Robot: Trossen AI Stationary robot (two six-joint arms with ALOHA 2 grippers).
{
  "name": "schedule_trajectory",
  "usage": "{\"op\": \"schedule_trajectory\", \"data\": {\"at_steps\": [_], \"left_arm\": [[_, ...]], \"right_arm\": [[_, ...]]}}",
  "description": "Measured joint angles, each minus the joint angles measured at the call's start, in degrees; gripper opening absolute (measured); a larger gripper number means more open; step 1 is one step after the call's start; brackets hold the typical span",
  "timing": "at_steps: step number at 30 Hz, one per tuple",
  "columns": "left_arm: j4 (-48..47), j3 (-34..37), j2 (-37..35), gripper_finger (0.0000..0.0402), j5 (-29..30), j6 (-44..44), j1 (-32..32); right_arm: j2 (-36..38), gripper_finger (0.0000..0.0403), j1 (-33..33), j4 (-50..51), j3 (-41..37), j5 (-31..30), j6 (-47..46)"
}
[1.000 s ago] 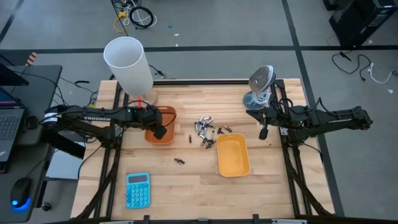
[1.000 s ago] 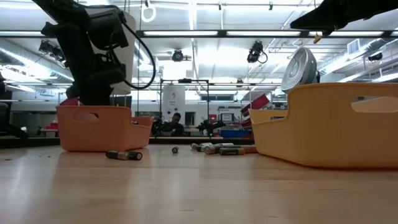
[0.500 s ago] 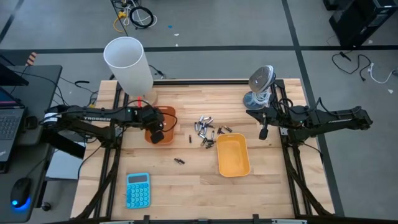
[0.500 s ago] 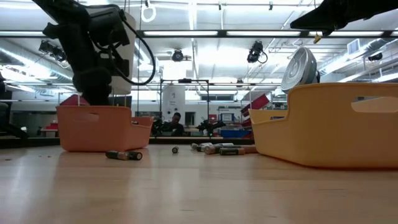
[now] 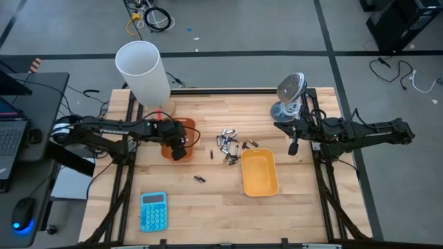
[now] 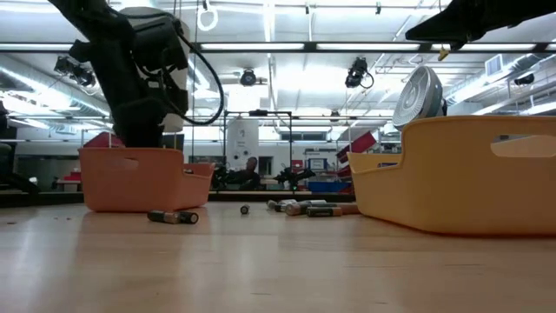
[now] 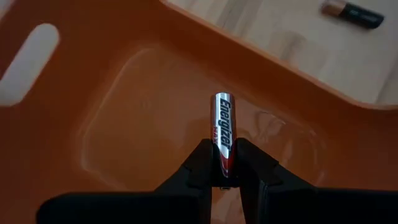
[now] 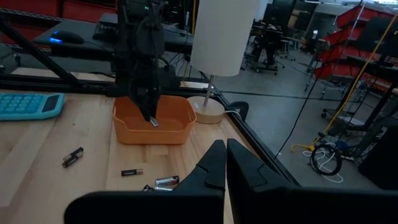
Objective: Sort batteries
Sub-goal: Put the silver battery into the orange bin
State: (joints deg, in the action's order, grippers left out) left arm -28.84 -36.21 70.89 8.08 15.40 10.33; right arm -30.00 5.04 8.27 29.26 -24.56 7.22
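Wooden table [image 5: 221,200] | left gripper [image 7: 226,163] clamped on a silver battery [image 7: 223,127] above the orange tray [image 5: 185,127] | right gripper [image 8: 224,163] pressed together near the right edge

Battery [image 7: 224,134] base — hidden between fingers [image 7: 200,163]

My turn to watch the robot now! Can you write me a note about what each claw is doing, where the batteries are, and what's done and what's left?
Left claw: shut on a silver battery, holding it over the orange tray, not dropped yet.
Right claw: shut, holding nothing, waiting above the table's right edge.
Batteries: a loose pile sits on the table between the two trays, two lie apart nearer the front, and one lies left of the pile.
Done: no battery can be seen in the part of the orange tray that shows, and the yellow tray looks empty.
Left: drop this one in, then sort the pile and the strays.
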Motion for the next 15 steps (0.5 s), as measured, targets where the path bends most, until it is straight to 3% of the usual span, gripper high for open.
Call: {"op": "schedule_trajectory", "data": {"at_steps": [15], "left_arm": [[2.3, -0.1, 4.6, 0.0062, 0.2, 0.0, 0.0]], "right_arm": [[0.0, 0.0003, 0.0, 0.0, 0.0, 0.0, 0.0]]}}
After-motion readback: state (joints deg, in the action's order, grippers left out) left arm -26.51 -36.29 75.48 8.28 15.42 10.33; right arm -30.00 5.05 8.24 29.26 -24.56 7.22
